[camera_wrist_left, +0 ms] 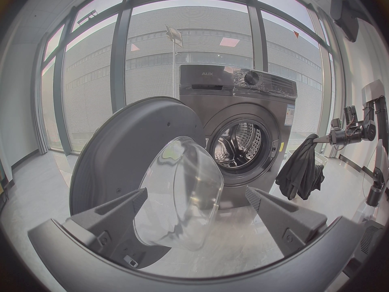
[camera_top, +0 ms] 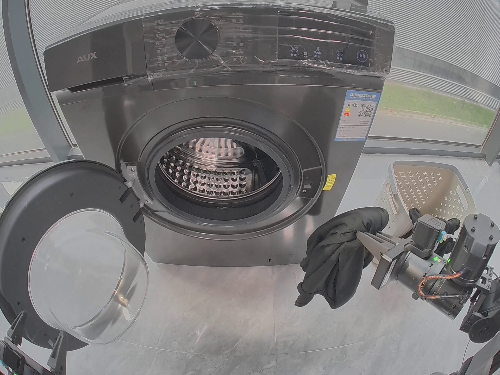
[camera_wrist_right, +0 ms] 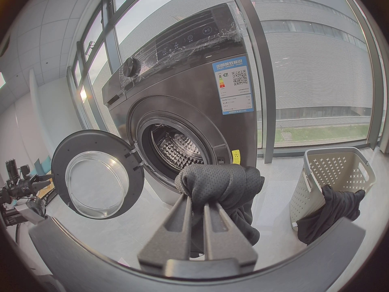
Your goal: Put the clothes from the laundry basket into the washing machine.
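Clutching a black garment (camera_top: 338, 256) at lower right, the right pincer (camera_top: 364, 237) hung short of the empty drum (camera_top: 219, 175), a second garment (camera_wrist_right: 332, 211) draping the basket (camera_wrist_right: 324, 167).

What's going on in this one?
The right gripper is shut on a black garment, holding it in the air between the laundry basket and the washing machine. The machine's door is swung wide open, and the drum looks empty. Another dark garment hangs over the basket's rim. The left gripper is open, holding nothing, low by the open door.
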Controlling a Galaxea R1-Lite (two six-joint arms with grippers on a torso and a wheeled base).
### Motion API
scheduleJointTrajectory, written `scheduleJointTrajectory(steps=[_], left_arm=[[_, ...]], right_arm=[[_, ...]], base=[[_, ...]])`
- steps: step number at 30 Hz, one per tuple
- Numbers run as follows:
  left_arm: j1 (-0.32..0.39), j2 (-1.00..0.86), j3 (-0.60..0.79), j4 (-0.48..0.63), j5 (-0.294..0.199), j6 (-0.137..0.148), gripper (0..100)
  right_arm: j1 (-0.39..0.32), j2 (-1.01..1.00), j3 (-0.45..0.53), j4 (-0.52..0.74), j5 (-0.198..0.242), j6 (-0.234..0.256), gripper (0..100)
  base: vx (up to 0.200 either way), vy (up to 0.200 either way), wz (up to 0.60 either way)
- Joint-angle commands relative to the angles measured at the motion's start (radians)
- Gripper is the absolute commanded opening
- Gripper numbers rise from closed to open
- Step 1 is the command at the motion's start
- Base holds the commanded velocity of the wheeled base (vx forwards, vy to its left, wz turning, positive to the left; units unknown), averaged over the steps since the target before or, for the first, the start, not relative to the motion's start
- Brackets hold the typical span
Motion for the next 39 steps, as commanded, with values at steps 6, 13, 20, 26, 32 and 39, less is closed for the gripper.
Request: scheduleJointTrajectory(steps=[6, 13, 20, 26, 32, 39], left_arm=[[0.000, -0.015, 0.013, 0.001, 0.000, 0.000, 100], [0.000, -0.013, 0.013, 0.000, 0.000, -0.002, 100], [0.000, -0.013, 0.013, 0.000, 0.000, -0.002, 100], [0.003, -0.016, 0.016, -0.005, 0.003, 0.023, 100], [0.001, -0.016, 0.018, -0.005, 0.003, 0.027, 100], [0.003, -0.015, 0.016, -0.003, 0.002, 0.041, 100]], right_arm=[[0.000, 0.002, 0.001, -0.001, 0.001, 0.000, 0], [0.002, 0.003, 0.002, 0.001, 0.001, 0.008, 0], [0.020, 0.008, 0.008, 0.001, 0.000, 0.029, 0], [0.045, 0.000, 0.002, -0.001, 0.001, 0.039, 0], [0.057, 0.011, -0.006, -0.002, 0.023, 0.042, 0], [0.074, 0.031, -0.006, -0.028, 0.087, 0.071, 0]], base=[[0.000, 0.200, 0.00], [0.000, 0.171, 0.00], [0.000, 0.000, 0.00], [0.000, 0.000, 0.00], [0.000, 0.000, 0.00], [0.000, 0.000, 0.00]])
